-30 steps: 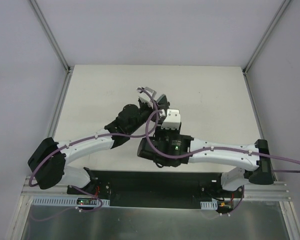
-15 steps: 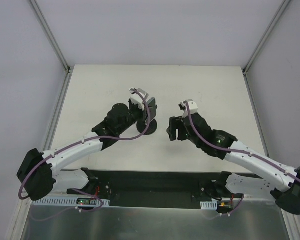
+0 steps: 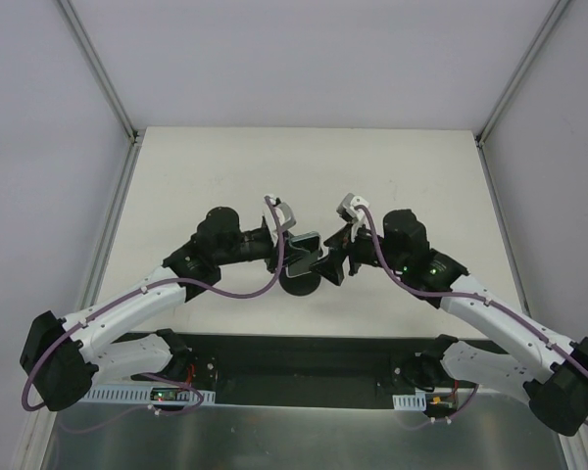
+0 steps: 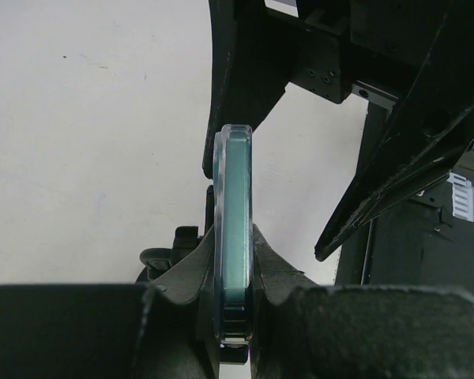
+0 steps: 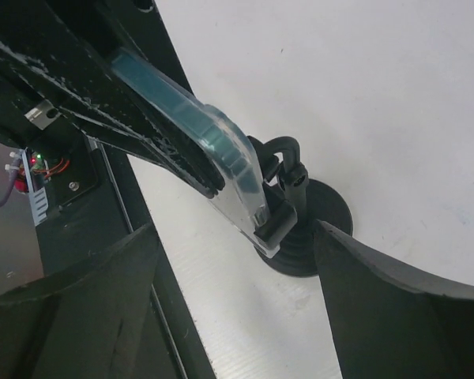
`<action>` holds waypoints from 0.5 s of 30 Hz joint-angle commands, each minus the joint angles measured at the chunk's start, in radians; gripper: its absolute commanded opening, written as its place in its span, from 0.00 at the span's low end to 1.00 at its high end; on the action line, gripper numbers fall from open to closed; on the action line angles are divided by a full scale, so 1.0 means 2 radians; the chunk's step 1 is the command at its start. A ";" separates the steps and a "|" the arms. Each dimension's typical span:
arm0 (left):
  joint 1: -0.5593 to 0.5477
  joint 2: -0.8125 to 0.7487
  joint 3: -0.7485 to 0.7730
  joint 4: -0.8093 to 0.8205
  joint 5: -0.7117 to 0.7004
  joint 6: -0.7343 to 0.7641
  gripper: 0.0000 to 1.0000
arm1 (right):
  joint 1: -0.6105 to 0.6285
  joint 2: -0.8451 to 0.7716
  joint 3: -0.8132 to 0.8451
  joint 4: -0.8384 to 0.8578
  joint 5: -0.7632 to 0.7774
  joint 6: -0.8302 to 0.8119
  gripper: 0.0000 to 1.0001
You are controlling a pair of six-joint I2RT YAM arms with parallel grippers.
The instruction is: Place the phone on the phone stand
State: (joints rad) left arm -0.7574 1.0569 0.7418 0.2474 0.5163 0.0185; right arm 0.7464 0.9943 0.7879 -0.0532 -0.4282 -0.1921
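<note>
phone (image 5: 191, 130): while it was clamped by its two flat faces, it hung tilted just above the phone stand (image 5: 320, 204), its lower end against the small holder on top; probably angled that way so the end could slide into the holder.
left gripper (image 4: 233, 251): closed on the phone, one finger on each face, reaching in from the stand's left; this grip left the phone's lower edge free for the holder.
right gripper (image 3: 334, 261): fingers spread wide and gripping nothing, on the stand's right, with the stand and phone in the gap between them; likely placed to steady one or the other.
task state: by my reading, the phone was not yet let go onto the stand.
hard to make out: whether the phone's end sat in the holder or only touched it. from above, the arms covered the stem and holder, so only the disc base showed. the left wrist view hid most of the stand behind its own fingers.
table (image 3: 176, 166): pale surface under the stand's base.
</note>
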 commanded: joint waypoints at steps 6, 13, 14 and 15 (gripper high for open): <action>0.013 -0.028 0.036 -0.029 -0.198 -0.056 0.00 | -0.014 -0.045 -0.060 0.139 0.173 0.066 0.92; 0.115 -0.073 0.074 -0.104 -0.225 -0.097 0.00 | -0.126 0.066 0.064 0.194 0.218 0.140 0.94; 0.117 -0.077 0.076 -0.114 -0.243 -0.101 0.00 | -0.138 0.097 0.086 0.213 0.204 0.151 0.94; 0.118 -0.081 0.082 -0.122 -0.287 -0.106 0.00 | -0.147 0.111 0.093 0.219 0.200 0.162 0.94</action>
State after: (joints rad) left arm -0.5591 0.9710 0.8165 0.0280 0.1383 -0.1238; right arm 0.5343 1.1072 0.8581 0.2104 -0.0574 0.0101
